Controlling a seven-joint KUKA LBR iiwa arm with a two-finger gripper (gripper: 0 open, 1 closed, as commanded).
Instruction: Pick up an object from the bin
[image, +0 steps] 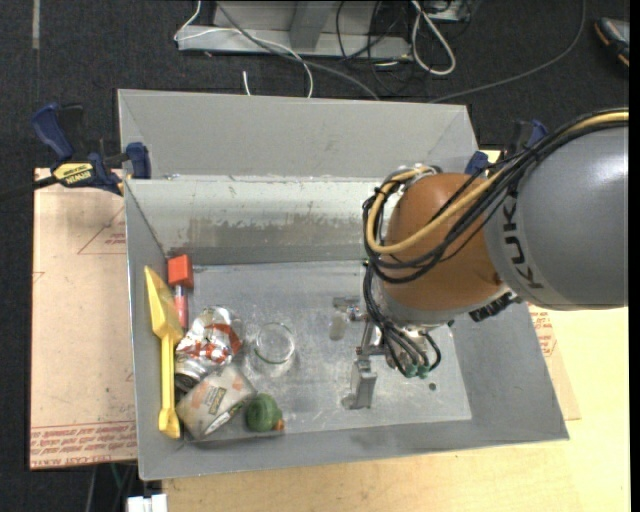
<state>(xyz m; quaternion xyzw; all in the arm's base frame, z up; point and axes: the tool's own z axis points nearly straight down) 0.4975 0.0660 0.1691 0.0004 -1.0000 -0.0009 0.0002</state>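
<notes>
My gripper (353, 352) hangs over the bin's floor right of the middle, below the orange dome. Its fingers stand apart, open, one fingertip (359, 388) towards the front and the other towards the back, with bare floor between them. Closest to it, a short way to its left, is a clear round cup (273, 345). A small green rounded thing (263, 413) lies further front-left. A crumpled red and silver wrapper (209, 340) rests left of the cup.
A heap fills the bin's left side. In it are a long yellow plastic scoop (163, 350) along the left wall, an orange-capped pen (180, 285) and a pale printed packet (209, 402). The arm and cables cover the bin's right part.
</notes>
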